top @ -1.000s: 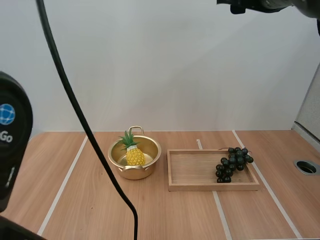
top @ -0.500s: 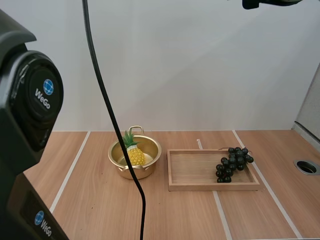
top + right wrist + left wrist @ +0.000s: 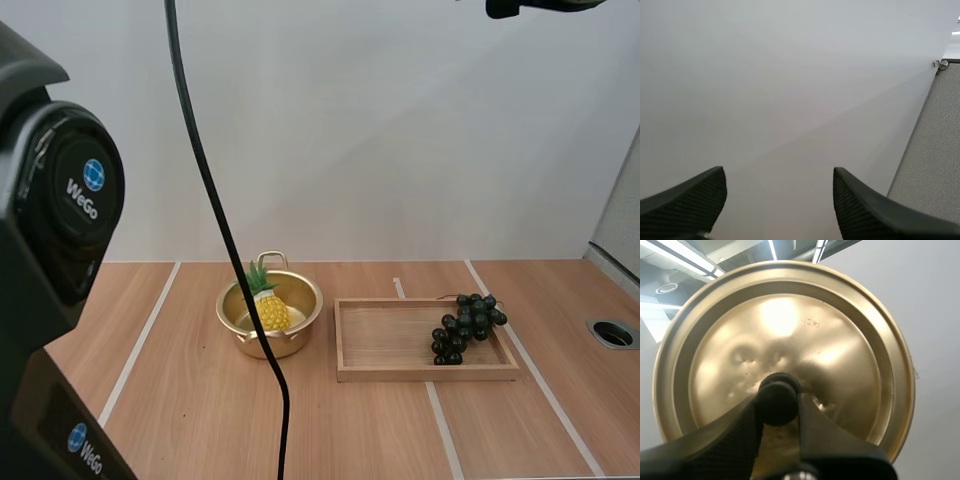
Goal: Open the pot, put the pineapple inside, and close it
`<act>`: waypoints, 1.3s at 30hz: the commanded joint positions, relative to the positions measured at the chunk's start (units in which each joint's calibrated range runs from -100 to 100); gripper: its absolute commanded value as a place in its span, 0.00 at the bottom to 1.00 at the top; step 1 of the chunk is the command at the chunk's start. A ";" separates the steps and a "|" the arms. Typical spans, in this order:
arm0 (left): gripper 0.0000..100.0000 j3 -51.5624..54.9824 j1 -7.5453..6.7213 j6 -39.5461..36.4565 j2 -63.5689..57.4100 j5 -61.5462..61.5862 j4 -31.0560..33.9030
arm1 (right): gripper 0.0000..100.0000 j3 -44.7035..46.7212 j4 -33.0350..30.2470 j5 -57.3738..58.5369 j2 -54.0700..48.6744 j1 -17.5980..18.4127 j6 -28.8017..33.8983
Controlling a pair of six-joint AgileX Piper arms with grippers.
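The pot [image 3: 298, 340] stands open on the worktop [image 3: 180, 420], a little left of the middle. The pineapple [image 3: 274, 314] sits upright inside it, its green leaves poking above the rim. Just right of the pot lies a wooden tray [image 3: 385, 345], with a bunch of dark grapes [image 3: 467, 325] at its right end.

The lid [image 3: 790, 335] is off the pot and in the grip of the left tool [image 3: 778, 407]. Its two black fingers [image 3: 740, 432] are closed on the lid's black knob [image 3: 777, 396], one on each side, with the golden disc spreading out beyond them. The left arm [image 3: 55, 230] looms large at the near left.

The right tool [image 3: 780, 200] is spread wide, its ribbed fingers [image 3: 690, 200] well apart with nothing between them, facing a pale wall. The right arm [image 3: 540, 8] hangs high over the far right of the worktop.
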 commanded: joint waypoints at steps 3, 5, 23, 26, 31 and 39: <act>0.00 0.05 -0.14 -0.57 -0.76 0.00 0.47 | 1.00 -0.32 -0.27 0.36 -0.79 -0.26 -0.31; 0.00 0.05 -0.14 -0.57 -0.76 0.00 0.47 | 1.00 -0.32 -0.27 0.36 -0.79 -0.26 -0.31; 0.00 0.05 -0.14 -0.26 -2.36 0.00 -2.44 | 1.00 -0.32 -0.27 0.36 -0.79 -0.26 -0.31; 0.00 0.05 -0.14 -0.44 -2.36 0.00 -2.44 | 1.00 -0.32 -0.27 0.36 -0.79 -0.26 -0.31; 0.00 0.05 -0.14 -0.32 -2.50 0.00 -1.69 | 1.00 -0.32 -0.27 0.36 -0.79 -0.26 -0.31; 0.00 6.34 -0.14 0.39 -6.25 0.00 0.49 | 1.00 -0.32 -0.27 0.36 -0.79 -0.26 -0.31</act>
